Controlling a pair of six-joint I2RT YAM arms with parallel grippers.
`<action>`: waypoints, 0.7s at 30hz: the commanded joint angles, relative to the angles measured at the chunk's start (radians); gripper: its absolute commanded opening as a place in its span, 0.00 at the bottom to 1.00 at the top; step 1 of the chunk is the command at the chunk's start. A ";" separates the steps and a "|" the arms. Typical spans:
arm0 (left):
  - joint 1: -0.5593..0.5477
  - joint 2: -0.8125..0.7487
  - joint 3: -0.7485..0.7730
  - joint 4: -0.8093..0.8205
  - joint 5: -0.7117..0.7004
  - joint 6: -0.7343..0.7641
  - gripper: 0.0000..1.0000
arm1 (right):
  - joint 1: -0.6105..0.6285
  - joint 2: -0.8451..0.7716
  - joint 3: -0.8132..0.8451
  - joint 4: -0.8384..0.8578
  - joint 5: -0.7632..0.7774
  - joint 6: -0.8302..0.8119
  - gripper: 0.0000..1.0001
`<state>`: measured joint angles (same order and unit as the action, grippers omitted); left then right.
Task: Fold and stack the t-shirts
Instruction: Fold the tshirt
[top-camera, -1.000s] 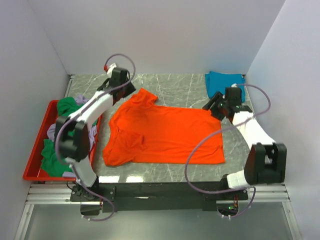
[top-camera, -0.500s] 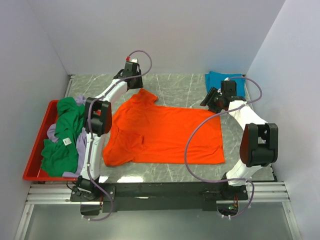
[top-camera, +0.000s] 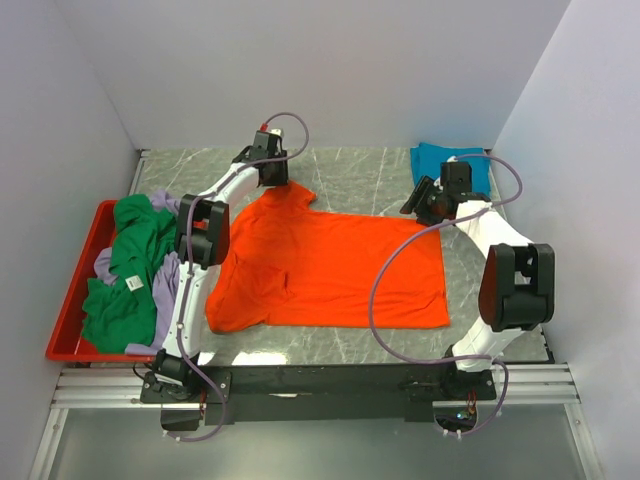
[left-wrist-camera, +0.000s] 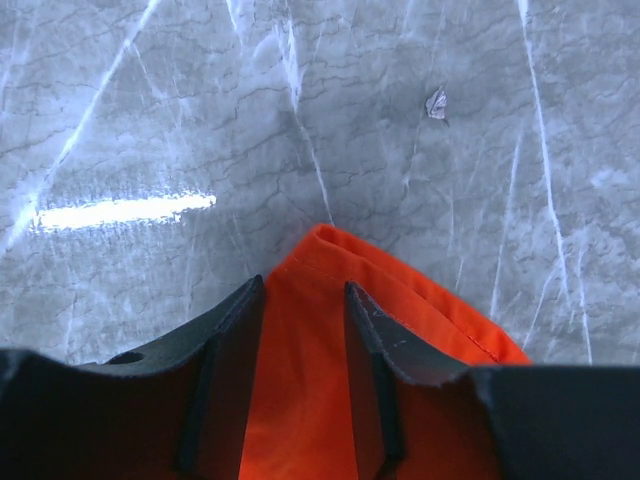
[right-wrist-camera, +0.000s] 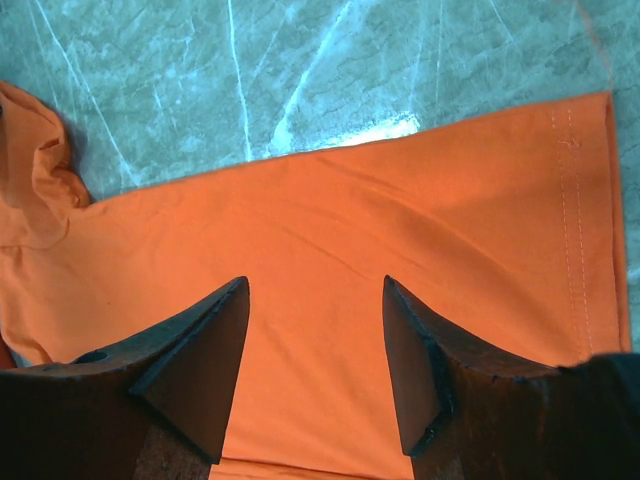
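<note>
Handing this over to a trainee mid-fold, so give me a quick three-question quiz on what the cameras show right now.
1. True or false: the orange t-shirt lies spread out on the table.
2. Where is the teal t-shirt? A) in the red tray B) at the table's far right corner C) under the orange t-shirt
3. Fill in: the left pincer and the right pincer are over the orange t-shirt with jaws ____.

Key: 1 true; 2 B; 3 open.
</note>
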<state>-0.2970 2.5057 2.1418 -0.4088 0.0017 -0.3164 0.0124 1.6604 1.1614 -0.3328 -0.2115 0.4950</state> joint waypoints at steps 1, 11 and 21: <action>-0.001 0.024 0.035 0.019 0.021 0.010 0.43 | -0.008 0.012 0.038 0.025 0.001 -0.021 0.62; -0.001 -0.004 0.004 0.093 0.041 -0.012 0.00 | -0.074 0.035 0.052 0.003 0.061 -0.004 0.61; -0.001 -0.142 -0.106 0.237 0.012 -0.036 0.00 | -0.158 0.117 0.092 -0.018 0.087 0.002 0.59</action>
<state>-0.2970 2.4832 2.0579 -0.2661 0.0273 -0.3386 -0.1223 1.7523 1.1992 -0.3408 -0.1509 0.4988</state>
